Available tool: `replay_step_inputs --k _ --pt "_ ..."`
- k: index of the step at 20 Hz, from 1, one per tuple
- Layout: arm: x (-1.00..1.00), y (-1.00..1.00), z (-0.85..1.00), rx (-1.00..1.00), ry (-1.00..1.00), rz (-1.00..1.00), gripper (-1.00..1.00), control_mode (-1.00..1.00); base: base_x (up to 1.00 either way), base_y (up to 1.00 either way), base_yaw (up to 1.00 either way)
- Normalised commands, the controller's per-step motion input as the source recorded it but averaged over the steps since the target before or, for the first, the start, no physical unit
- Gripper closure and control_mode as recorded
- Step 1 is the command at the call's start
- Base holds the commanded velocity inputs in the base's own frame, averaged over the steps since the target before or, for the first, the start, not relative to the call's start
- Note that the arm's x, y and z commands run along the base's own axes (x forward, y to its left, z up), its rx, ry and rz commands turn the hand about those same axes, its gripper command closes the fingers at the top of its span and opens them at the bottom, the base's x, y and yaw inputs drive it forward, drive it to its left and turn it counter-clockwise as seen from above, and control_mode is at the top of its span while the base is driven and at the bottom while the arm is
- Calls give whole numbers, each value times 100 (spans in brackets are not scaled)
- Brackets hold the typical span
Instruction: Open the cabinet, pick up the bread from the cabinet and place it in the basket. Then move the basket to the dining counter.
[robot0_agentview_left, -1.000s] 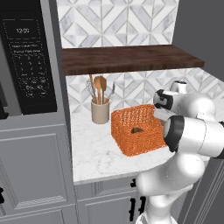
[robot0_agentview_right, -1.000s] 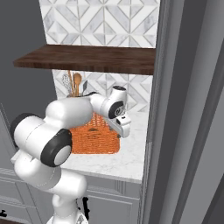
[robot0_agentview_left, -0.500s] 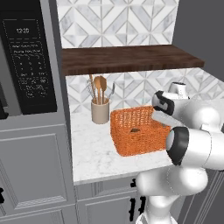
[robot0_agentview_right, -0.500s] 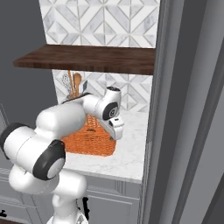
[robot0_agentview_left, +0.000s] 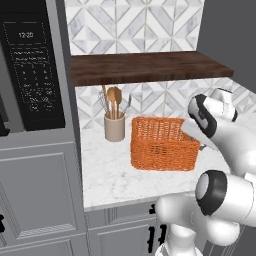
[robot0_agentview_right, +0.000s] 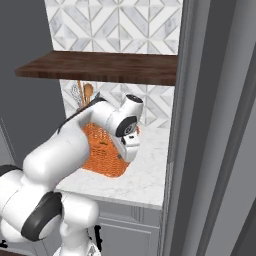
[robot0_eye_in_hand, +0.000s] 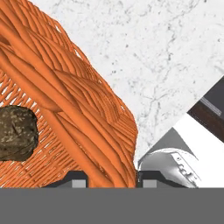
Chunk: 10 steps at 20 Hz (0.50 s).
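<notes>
One bread roll (robot0_eye_in_hand: 15, 133) lies inside the orange basket (robot0_agentview_left: 162, 142), which stands on the marble counter (robot0_agentview_left: 112, 177) beside a utensil jar (robot0_agentview_left: 114, 127). Fingers (robot0_eye_in_hand: 81, 178) straddle the basket's wall, closed on it.

In the hand view the bread (robot0_eye_in_hand: 15, 133) is cut off at the left edge, only the tops of the gripper (robot0_eye_in_hand: 111, 178) fingertips are seen astride the basket (robot0_eye_in_hand: 78, 109) wall, and in the left base view the basket's right end is masked by the arm.
</notes>
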Motion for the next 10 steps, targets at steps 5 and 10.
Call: replay_step_inputs --k 5,10 --pt "-25 29 74 -1 -10 4 100 -100 0 0 0" --pt "-27 17 70 -7 -1 10 100 -100 0 0 0"
